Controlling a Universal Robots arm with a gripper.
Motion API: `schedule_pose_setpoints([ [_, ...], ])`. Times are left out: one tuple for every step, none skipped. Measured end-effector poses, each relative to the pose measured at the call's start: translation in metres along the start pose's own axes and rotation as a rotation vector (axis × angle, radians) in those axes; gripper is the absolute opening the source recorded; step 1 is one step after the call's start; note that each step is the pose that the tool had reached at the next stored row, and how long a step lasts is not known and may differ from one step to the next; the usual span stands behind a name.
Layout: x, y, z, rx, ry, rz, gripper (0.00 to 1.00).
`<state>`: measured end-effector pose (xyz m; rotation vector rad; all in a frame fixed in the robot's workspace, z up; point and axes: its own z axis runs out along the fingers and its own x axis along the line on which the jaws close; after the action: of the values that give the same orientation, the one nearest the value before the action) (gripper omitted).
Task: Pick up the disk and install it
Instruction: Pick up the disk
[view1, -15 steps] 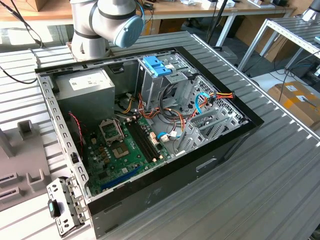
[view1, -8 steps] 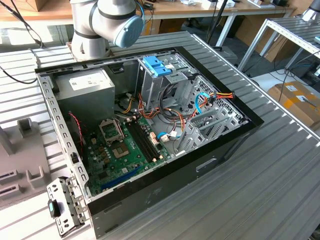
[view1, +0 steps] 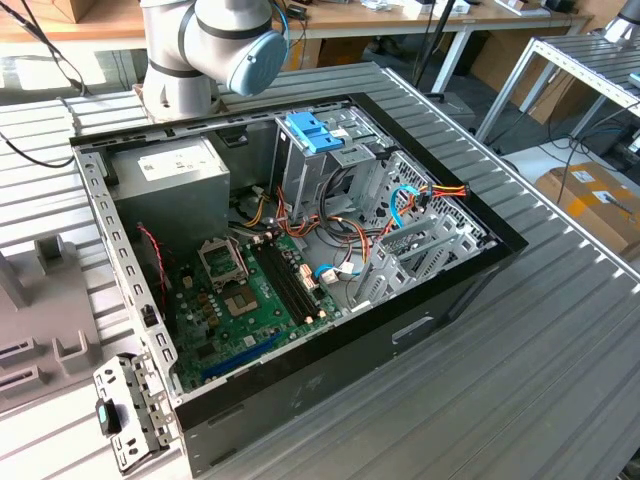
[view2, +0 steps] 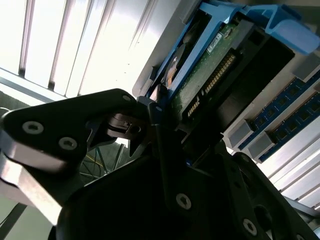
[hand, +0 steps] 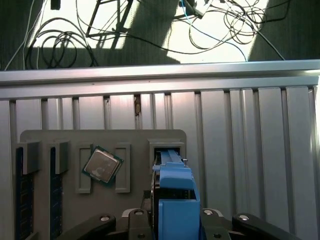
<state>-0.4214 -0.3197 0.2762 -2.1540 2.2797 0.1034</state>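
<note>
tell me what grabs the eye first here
The open case in the middle of the exterior view, green board bared, on a slatted table. In the first wrist view the blue-railed disk stands clamped between the jaws, at a slot of a grey fixture that also holds a chip.

You see the gripper (hand: 175, 223) clamped on the disk (hand: 175, 195), which stands edge-on at a slot in the grey holder (hand: 100, 137). A chip (hand: 102, 165) lies tilted in the holder, near the disk.
</note>
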Motion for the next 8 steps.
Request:
schedule_pose_setpoints([
  [0.0,0.0,0.0,-0.0001,0.0,0.0,0.36],
  [-0.0001,0.0,0.0,0.0,0.0,0.0,0.36],
  [-0.0001,0.0,0.0,0.0,0.0,0.0,0.36],
  [-0.0005,0.0,0.0,0.0,0.0,0.0,0.36],
  [-0.0007,0.0,0.0,0.0,0.0,0.0,0.36],
  [-0.0008,0.0,0.0001,0.0,0.0,0.0,0.36],
  [-0.0008,0.0,0.0,0.0,0.0,0.0,0.36],
  [-0.0008,0.0,0.0,0.0,0.0001,0.0,0.36],
])
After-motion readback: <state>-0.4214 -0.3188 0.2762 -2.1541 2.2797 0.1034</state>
